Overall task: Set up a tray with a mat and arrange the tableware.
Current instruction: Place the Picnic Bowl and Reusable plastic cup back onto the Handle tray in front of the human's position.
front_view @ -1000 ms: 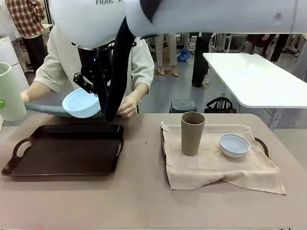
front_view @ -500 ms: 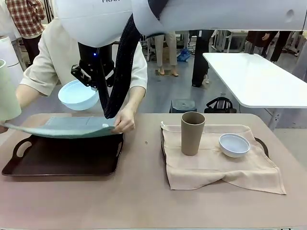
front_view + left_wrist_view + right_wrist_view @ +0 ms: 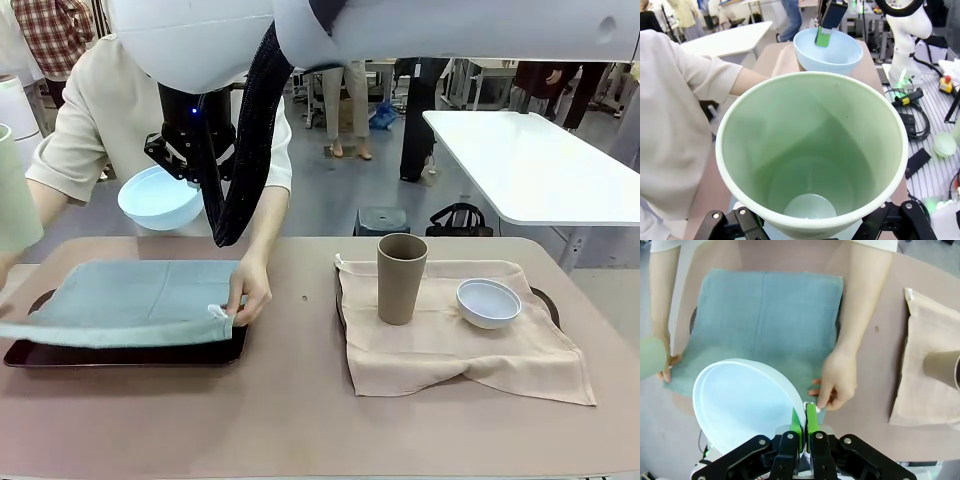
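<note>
Tumblers first: our left tool (image 3: 810,227) spans the mint green tumbler (image 3: 812,150) at nine o'clock, light but slick. Right tool (image 3: 804,416) pinches the light blue bowl (image 3: 742,402) rim at twelve above the mat (image 3: 130,300); rigid, breakable.

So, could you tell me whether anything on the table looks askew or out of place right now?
The beige mat on the right tray lies crooked and rumpled, its near corner hanging over the tray's edge onto the table. The brown tumbler and pale bowl stand upright on it; nothing is spilled.
</note>
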`<state>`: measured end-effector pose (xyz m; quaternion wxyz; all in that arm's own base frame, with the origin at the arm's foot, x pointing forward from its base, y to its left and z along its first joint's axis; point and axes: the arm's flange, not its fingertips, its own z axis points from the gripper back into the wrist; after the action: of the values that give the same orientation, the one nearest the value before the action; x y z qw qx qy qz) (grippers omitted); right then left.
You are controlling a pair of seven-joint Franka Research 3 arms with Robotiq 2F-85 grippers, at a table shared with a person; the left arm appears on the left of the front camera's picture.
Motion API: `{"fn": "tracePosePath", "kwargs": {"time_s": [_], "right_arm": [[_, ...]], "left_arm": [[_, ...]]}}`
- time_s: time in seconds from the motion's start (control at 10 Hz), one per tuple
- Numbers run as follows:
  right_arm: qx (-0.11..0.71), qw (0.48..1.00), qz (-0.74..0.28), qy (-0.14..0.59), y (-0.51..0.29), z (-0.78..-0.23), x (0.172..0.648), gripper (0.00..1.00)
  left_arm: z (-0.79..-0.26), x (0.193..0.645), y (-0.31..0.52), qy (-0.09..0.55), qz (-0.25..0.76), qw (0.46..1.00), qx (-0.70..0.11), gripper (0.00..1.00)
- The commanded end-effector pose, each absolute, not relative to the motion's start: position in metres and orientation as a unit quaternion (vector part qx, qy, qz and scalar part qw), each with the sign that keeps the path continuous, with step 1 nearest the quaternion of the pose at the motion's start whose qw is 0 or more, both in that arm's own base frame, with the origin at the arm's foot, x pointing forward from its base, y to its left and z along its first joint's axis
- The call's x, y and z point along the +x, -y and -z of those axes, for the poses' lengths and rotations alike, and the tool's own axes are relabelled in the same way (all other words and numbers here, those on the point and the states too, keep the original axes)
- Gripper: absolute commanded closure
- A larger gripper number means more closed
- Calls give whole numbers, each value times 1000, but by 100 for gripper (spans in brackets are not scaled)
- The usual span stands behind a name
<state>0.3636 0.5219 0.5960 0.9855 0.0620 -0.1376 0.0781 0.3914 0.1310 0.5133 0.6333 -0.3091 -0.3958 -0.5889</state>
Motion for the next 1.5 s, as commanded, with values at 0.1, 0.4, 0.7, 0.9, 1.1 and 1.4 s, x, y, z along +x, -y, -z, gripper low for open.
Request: {"fn": "tracePosePath", "kwargs": {"time_s": [0.1,0.4,0.7,0.9,1.1,1.4], "right_arm": [[58,986,-78,136,-522,-597,361,100],[58,986,-78,136,-522,-597,361,100],[58,986,-78,136,-522,-597,361,100],[58,986,-78,136,-522,-597,361,100],[58,986,-78,136,-522,-597,361,100],[58,986,-78,136,-522,-597,361,100]], "left_arm": [[-515,390,-130,402,587,633,-305,100],[-515,390,-130,402,587,633,-305,100],[-515,390,-130,402,587,633,-305,100],[-515,390,-130,402,587,633,-305,100],[-515,390,-130,402,587,633,-305,100],[-515,390,-130,402,587,633,-305,100]]}}
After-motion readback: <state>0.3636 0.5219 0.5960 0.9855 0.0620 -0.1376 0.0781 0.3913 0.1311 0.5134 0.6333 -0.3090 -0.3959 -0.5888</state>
